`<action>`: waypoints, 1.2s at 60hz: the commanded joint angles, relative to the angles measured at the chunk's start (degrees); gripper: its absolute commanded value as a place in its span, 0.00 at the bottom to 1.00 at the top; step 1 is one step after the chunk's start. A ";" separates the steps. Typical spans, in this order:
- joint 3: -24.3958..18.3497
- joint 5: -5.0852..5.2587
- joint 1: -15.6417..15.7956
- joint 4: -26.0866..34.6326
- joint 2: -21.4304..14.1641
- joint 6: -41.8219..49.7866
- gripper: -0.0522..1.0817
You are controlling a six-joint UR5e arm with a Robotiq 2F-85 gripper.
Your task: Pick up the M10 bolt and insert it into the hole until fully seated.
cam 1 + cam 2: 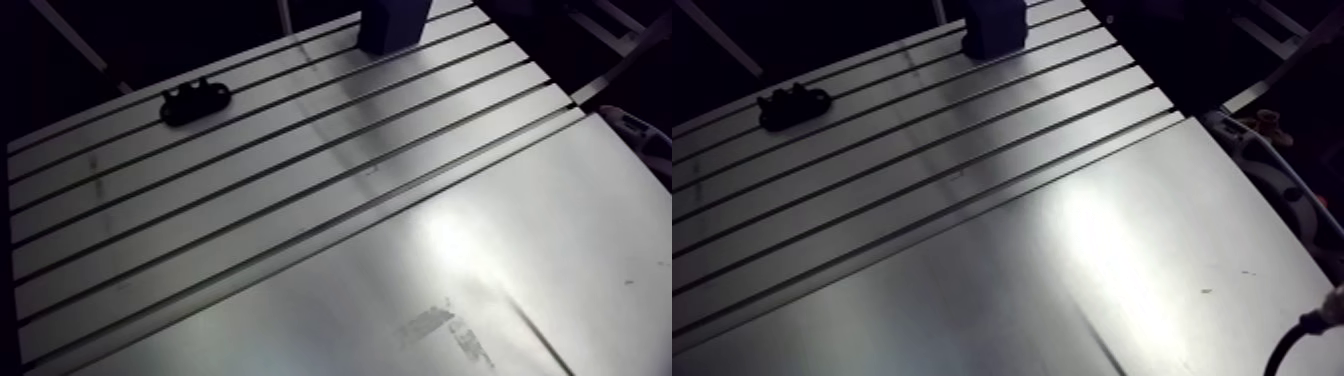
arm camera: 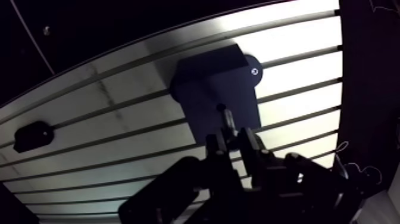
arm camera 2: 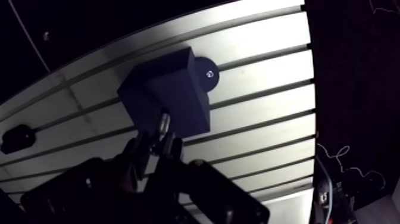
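Closest to you is the smooth bare aluminium sheet (image 1: 480,260), and past it the slotted aluminium table (image 1: 250,190) starts. Out on the far left of the slots sits a small black knobbly fixture (image 1: 195,100), well apart from the action, so you can ignore it. The real business is at the far edge: the dark blue rectangular block (image 1: 393,25) sits on the slots there, and in the wrist view the two-finger gripper (image 2: 232,144) hangs right over it. Its fingers are nearly closed, pinched on the grey steel M10 bolt (image 2: 227,121), which sticks out ahead of the fingertips with its free end over the block's top face. So the bolt is up in the gripper, not on the table. I can't make out the hole itself because the block's top is too dark. I also can't tell if the bolt's end is touching the block or just above it. The little bright ring on the round tab at the block's side looks like a mounting screw to me, not the target, but that's a guess. Handling-wise, a steel bolt is stiff and hefty for its size and won't bend or break. A round shank between two flat pads is slippery though, and loves to pivot. My take is you want the hold high on the shank with plenty of length free, roughly what you've got. If it tilts it'll likely jam on the rim, so go down straight and slow.
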 commanded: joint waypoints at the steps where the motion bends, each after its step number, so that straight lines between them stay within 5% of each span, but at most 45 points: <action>1: 0.00 0.08 0.10 -0.07 0.29 -0.01 1.00; 72: 0.81 -0.10 0.20 -0.07 0.73 -0.01 1.00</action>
